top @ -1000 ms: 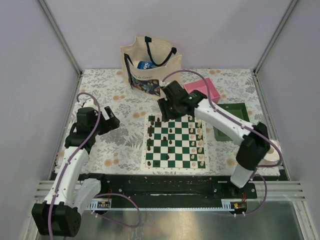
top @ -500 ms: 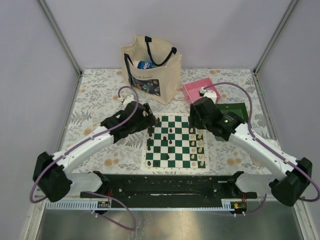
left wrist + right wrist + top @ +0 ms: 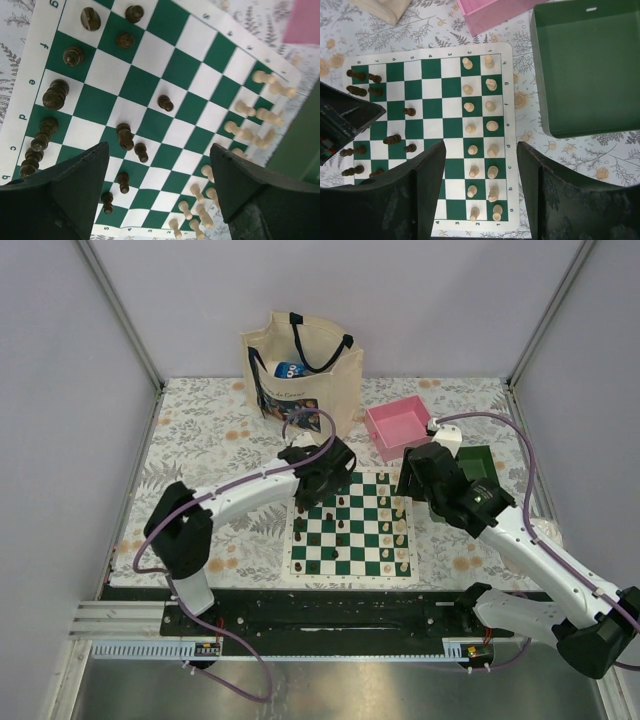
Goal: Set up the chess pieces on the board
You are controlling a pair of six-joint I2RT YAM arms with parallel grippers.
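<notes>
Hovering over the far left part of the flat green-and-white checkered board (image 3: 352, 574), the left gripper (image 3: 157, 146) has its two black fingers spread wide, with nothing between them. The right gripper (image 3: 481, 146) hangs above the board's far right corner, fingers likewise wide apart and holding nothing. Small dark brown pieces (image 3: 125, 136) stand along the board's left side, several scattered toward the middle. Small cream pieces (image 3: 492, 125) stand in two rows along its right side. Just right of the board sits a green rectangular plastic tray (image 3: 590, 70), its plain green floor in view from the right wrist. A pink square tray (image 3: 378, 430) lies beyond the board's far right corner. Farther back, a cream canvas tote bag (image 3: 300, 390) with dark handles stands upright, a blue packet (image 3: 288, 370) inside it.
</notes>
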